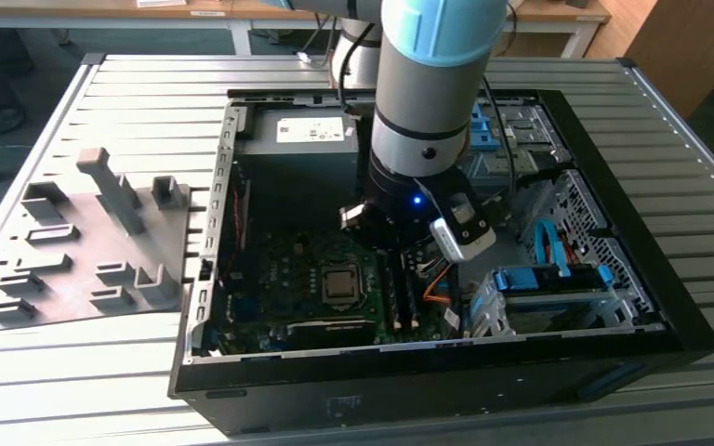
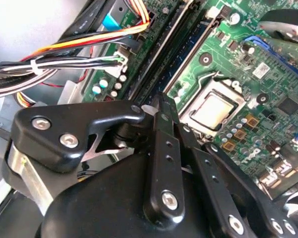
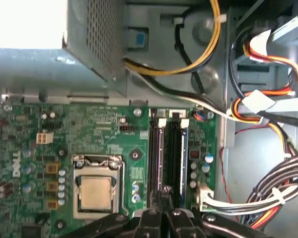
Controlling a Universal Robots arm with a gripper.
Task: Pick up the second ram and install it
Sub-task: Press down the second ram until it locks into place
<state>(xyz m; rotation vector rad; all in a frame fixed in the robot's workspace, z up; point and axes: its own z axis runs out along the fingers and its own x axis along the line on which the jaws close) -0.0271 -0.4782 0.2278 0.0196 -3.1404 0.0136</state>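
Ram stands in its slot on the motherboard, near the board's edge by the cables, beside the CPU socket. We see our tool right above the slots, fingers together on the stick's top edge

The arm is a silver-grey tube with a pale blue joint cap, a black wrist below it and a small blue light. The gripper is black, with angular linkage bars pinned by silver screws behind the jaws.
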